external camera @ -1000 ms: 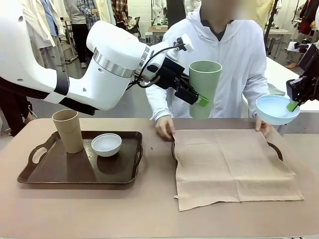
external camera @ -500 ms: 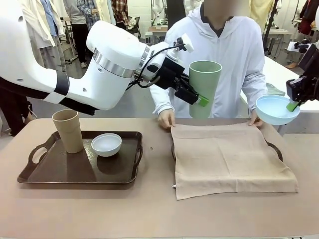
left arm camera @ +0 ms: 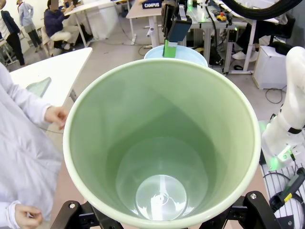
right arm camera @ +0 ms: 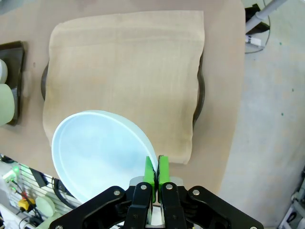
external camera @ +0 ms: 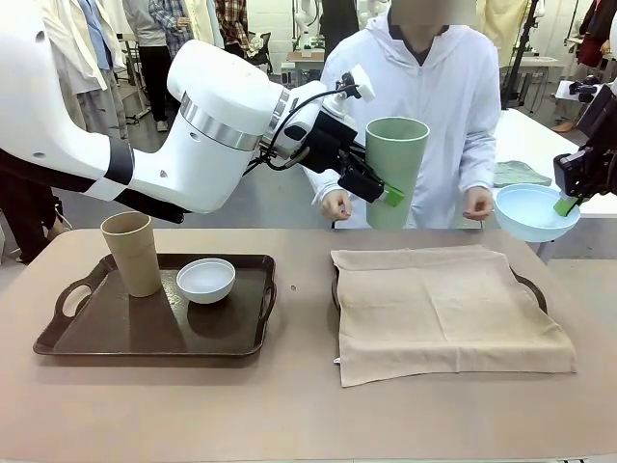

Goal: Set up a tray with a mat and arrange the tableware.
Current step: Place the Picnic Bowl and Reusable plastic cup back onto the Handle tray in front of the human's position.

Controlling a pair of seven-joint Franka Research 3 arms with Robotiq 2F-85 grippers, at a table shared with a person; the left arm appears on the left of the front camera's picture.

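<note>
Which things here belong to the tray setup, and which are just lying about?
Job in hand: pale green cup, light blue bowl, tan cup, white bowl, mat, tray under the mat, left tray.

Lying about: grey-green cloth on the far white table, hanging clothes behind.

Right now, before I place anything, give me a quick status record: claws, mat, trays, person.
left claw: shut on pale green cup, held upright in the air
right claw: shut on light blue bowl at its rim, in the air
mat: spread over right tray
left tray: tan cup, white bowl
person's hands: in the air, off the mat
</note>
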